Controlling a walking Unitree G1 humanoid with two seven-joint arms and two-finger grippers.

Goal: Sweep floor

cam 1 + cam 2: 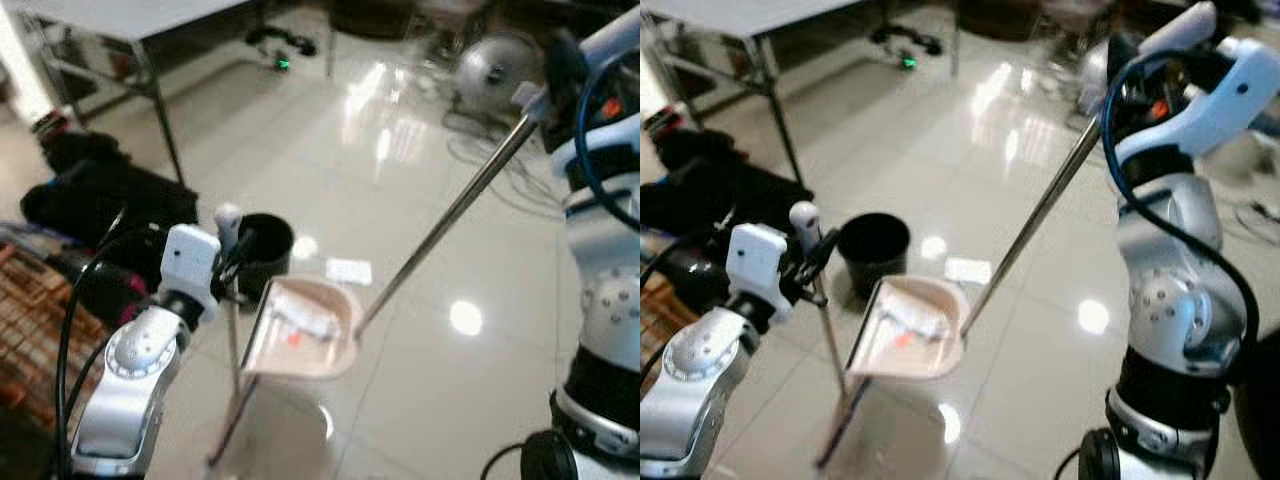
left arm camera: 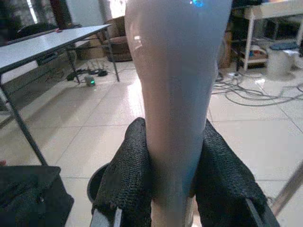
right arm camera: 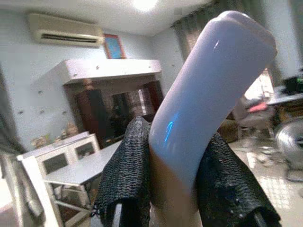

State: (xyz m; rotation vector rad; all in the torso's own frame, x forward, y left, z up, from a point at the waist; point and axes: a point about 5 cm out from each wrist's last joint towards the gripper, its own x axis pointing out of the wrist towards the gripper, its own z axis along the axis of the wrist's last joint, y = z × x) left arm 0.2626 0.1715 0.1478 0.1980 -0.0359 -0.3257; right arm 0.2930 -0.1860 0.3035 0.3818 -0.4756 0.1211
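A pale pink dustpan [image 1: 300, 335] hangs tilted above the shiny tiled floor, with scraps of paper and a red bit lying in it. Its long metal rod [image 1: 450, 215] slants up to my right gripper [image 1: 1118, 92], which is shut on the rod's pale rounded handle [image 3: 208, 90]. My left gripper [image 1: 232, 262] is shut on a second thin upright stick, just below its white knob [image 1: 228, 214]. That stick's pale grip [image 2: 175, 94] sits between the black fingers [image 2: 128, 175]. Its lower end passes beside the dustpan and is in view.
A black bin [image 1: 262, 245] stands just behind the dustpan, with a white paper [image 1: 348, 270] on the floor beside it. At the left lie a black bag [image 1: 100, 190] and a wicker basket [image 1: 30, 300]. A table [image 1: 150, 20], a fan [image 1: 495, 65] and cables [image 1: 500, 160] stand farther back.
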